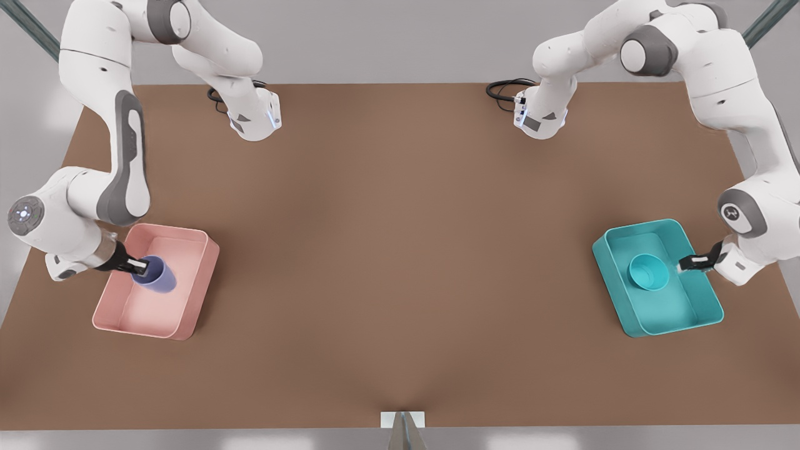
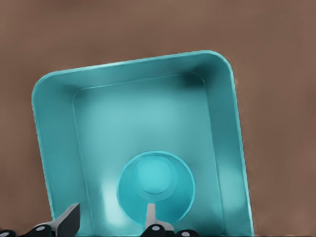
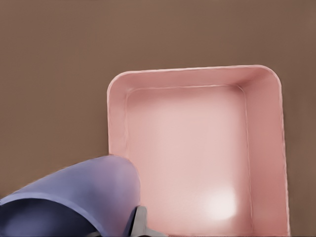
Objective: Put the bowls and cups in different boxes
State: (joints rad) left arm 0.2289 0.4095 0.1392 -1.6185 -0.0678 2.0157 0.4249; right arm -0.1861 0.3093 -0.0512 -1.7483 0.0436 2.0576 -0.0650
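My right tool (image 1: 142,267) pinches the lavender cup (image 1: 155,274) over the pink box (image 1: 199,282), at the tabletop's nine o'clock. At three o'clock my left tool (image 1: 681,265), spread, flanks the teal bowl's (image 1: 649,271) rim inside the teal box (image 1: 625,300). Both are at the placing step, I judge: next, release the cup and lift both tools clear.

- A simulated robot test bench, not a lived-in room.
- Plain flat brown tabletop (image 1: 400,250) with a blank grey surround.
- Two white, grey-jointed robot arms (image 1: 119,156) mounted at its edges.
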